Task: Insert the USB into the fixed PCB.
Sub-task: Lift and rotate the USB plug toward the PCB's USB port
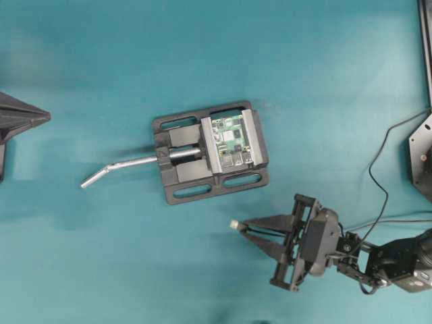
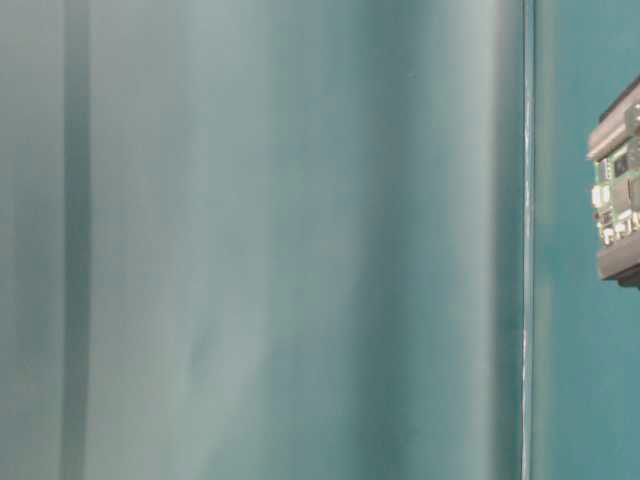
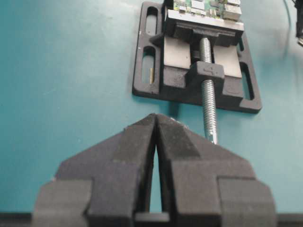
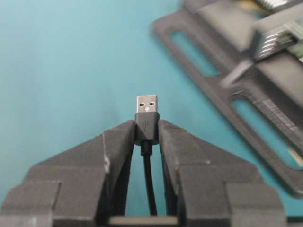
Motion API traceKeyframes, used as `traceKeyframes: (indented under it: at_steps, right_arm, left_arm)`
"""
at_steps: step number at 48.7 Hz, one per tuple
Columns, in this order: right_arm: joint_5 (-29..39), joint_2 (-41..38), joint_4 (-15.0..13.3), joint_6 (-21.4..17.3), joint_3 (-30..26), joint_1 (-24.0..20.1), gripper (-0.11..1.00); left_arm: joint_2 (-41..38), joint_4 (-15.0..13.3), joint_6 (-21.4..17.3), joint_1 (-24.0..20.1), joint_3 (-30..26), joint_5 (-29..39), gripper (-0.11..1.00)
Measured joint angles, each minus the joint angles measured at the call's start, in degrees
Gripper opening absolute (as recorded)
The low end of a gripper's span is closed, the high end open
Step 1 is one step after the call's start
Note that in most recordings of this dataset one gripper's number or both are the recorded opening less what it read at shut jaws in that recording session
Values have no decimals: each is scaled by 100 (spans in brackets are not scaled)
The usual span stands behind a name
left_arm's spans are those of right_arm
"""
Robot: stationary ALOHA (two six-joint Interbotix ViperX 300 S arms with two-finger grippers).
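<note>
A teal bench (image 1: 101,67) carries a black slotted vise base (image 1: 209,155) near its middle, a bent silver metal handle rod (image 1: 125,167) reaching from it toward the bench's left edge. Clamped between the vise's 2 grey jaw blocks sits the small green rectangular circuit board, the fixed PCB (image 1: 231,140), its silver port blocks on the side facing the near edge.

The right gripper (image 1: 237,226), between the vise and the bench's near edge, pinches the USB (image 4: 147,116) by its short black body – the silver plug stands clear of the fingertips, its thin black cable running back between the fingers. Plug and board are near but apart; insertion is not yet done.

The left gripper (image 3: 156,118), at the left edge and facing the vise's threaded screw (image 3: 208,99), has its jaws pressed together on nothing.

To seat the plug cleanly, the right arm would likely need to bring it level with a port mouth and square to it – then push straight, without twisting in the pinch.
</note>
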State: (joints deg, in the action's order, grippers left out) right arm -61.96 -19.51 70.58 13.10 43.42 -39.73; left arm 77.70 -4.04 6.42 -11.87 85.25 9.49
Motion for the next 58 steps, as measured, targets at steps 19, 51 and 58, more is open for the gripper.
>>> traceKeyframes:
  at_steps: [19, 51, 58]
  right_arm:
    - [-642, -466, 1468, 633, -817, 0, 21]
    - [-2039, -1301, 3199, 1230, -2215, 9, 21]
    - [-2232, -1406, 3410, 1204, -2364, 0, 21]
  left_arm:
    - [0, -9, 0, 0, 0, 0, 0]
    - [0, 0, 0, 0, 0, 0, 0]
    - [0, 0, 0, 0, 0, 0, 0]
